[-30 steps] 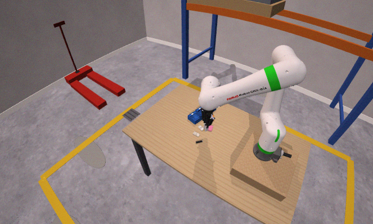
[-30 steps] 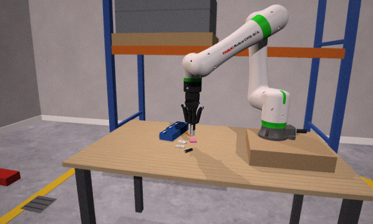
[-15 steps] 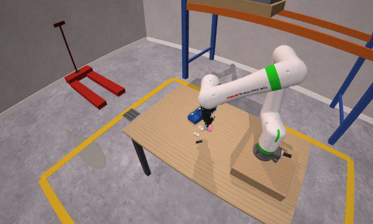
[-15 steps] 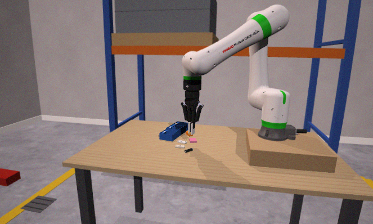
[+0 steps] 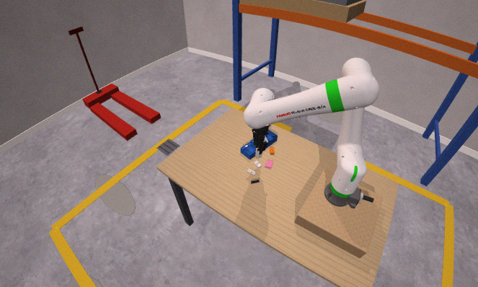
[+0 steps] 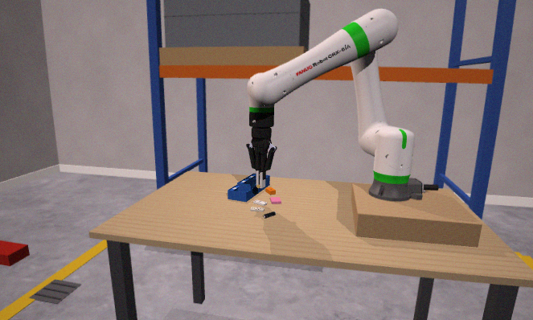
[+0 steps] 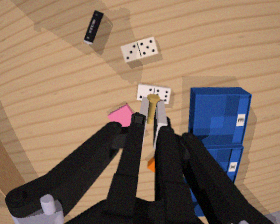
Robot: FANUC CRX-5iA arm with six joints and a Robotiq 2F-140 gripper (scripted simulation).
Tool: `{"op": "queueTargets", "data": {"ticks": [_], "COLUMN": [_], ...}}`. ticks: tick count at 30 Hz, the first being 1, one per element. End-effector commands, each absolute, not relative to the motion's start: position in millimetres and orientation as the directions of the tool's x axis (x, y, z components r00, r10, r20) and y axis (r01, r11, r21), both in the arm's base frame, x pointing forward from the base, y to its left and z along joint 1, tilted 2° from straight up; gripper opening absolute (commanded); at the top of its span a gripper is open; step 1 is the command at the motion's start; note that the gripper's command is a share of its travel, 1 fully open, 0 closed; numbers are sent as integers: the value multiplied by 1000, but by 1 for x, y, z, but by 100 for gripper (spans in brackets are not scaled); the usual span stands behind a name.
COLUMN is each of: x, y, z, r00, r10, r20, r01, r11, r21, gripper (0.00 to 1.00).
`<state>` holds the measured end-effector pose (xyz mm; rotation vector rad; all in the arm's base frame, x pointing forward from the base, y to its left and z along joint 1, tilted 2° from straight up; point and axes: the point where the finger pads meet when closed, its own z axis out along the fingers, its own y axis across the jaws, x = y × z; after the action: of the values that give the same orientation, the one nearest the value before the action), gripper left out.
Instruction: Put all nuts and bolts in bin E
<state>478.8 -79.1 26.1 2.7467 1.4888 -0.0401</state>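
My gripper [image 5: 258,154] [image 6: 259,182] [image 7: 151,108] is shut on a small bolt [image 7: 152,104] with a tan head and a tan shaft, held point-down between the fingertips. It hangs just above the table at the near edge of the blue bins [image 5: 249,149] [image 6: 239,194] [image 7: 220,112]. The bins stand in a row with small white labels; I cannot read the letters. A small black bar [image 5: 254,182] [image 6: 268,215] [image 7: 94,27] lies on the table farther from the bins.
Two white dominoes [image 5: 251,171] [image 6: 257,208] [image 7: 139,48] lie between the gripper and the black bar. A pink block [image 5: 269,164] [image 6: 275,200] [image 7: 120,116] and an orange block [image 5: 272,150] [image 6: 270,190] lie beside the gripper. The arm's wooden base block [image 6: 416,225] stands at the right.
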Motion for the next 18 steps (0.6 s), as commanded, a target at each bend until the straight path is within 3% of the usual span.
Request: {"op": "queueTargets", "data": {"ticks": [1,6,18], "x": [495,512,555], "y": [-93,-109,-149], "z": [26,26,27], "r00": [545,386,379], "r10": [838,922,925], "r20": [-30,-30,-30], "r01": [838,922,925], "r11": [-545,-386,-379], "r21": [1,-4,-5], "gripper": [6,6,6]}}
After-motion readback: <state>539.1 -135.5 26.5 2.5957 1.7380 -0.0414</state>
